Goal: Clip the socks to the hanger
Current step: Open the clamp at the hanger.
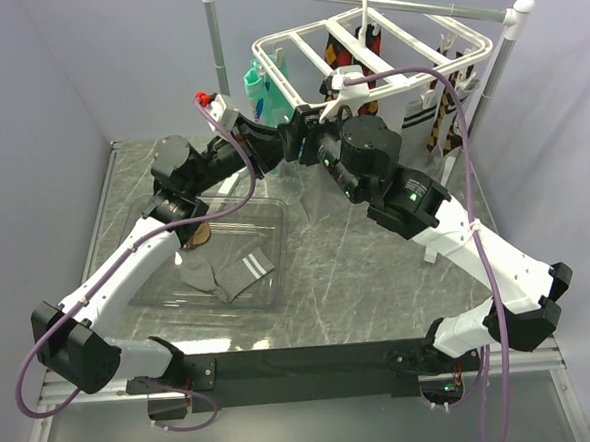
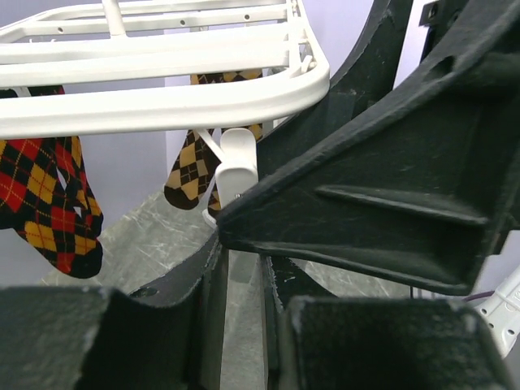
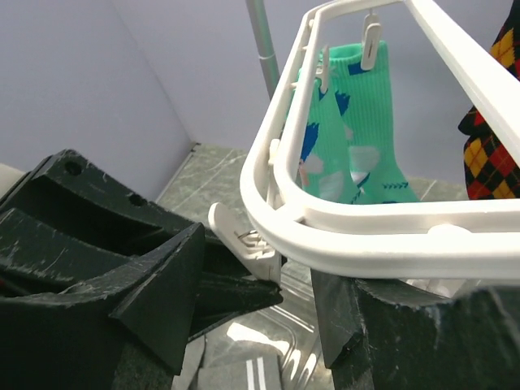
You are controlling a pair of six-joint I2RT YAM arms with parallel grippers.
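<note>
At the hanger [image 3: 366, 219]'s 7 o'clock clip [image 2: 237, 175] we find the right pincer [image 3: 260, 260] wide astride the rim, the left pincer [image 2: 244, 268] narrow, grip unclear; the socks [image 1: 233, 275] lie in the 8 o'clock tray [image 1: 265, 223], so fetching one looks next.

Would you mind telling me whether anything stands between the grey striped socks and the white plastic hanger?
Nothing visible covers the grey striped socks in the clear plastic tray; only its low wall surrounds them. The left gripper and right gripper crowd the white plastic hanger's near clip.
</note>
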